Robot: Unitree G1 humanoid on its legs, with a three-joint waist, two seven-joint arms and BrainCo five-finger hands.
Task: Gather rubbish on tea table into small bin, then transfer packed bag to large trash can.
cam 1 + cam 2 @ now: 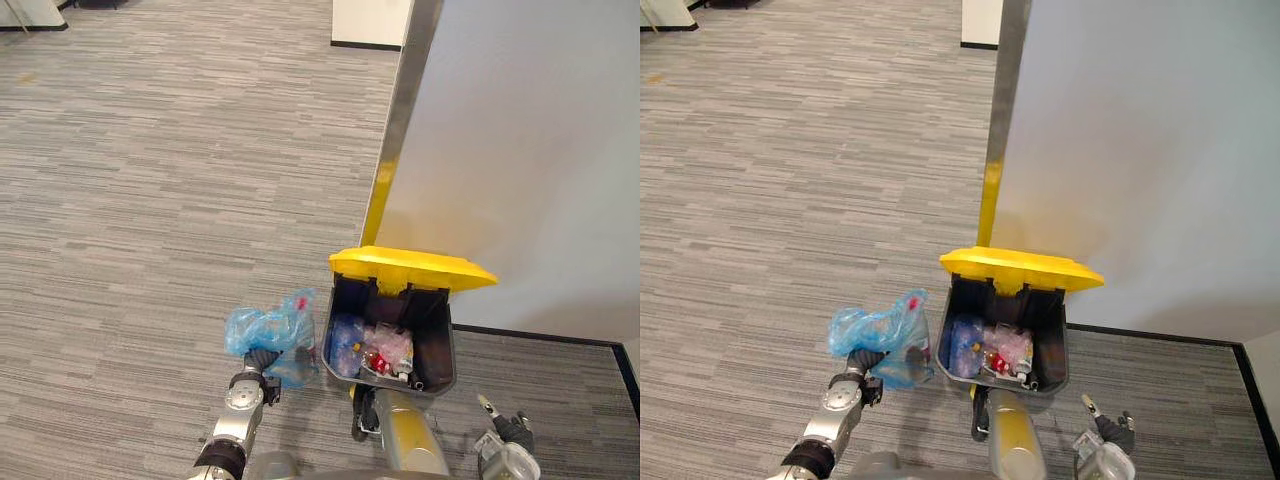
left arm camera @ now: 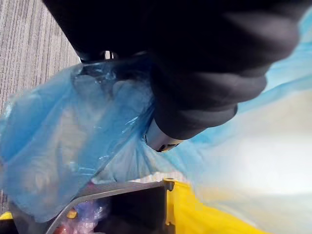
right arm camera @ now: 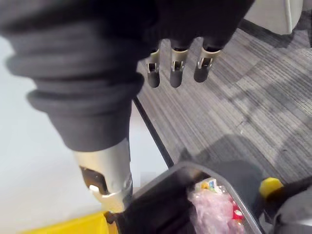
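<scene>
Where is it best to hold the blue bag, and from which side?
Probably by the bunched film on the near side of the blue bag, where the left hand clutches it. Loose plastic gathers easily there, and the side facing the open trash can stays free.

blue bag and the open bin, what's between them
Nothing: in the left eye view the blue bag, in the left hand, hangs right beside the bin.

Your trash can [image 1: 436, 345] stands before the wall [image 1: 520, 150], with its lid [image 1: 410, 267] raised at the back and rubbish [image 1: 385, 350] inside. The bag [image 1: 265, 330] is just left of the can, gripped by your left hand [image 1: 262, 360]. Your right hand [image 1: 505, 430] is near the can's right side, apart from it.
</scene>
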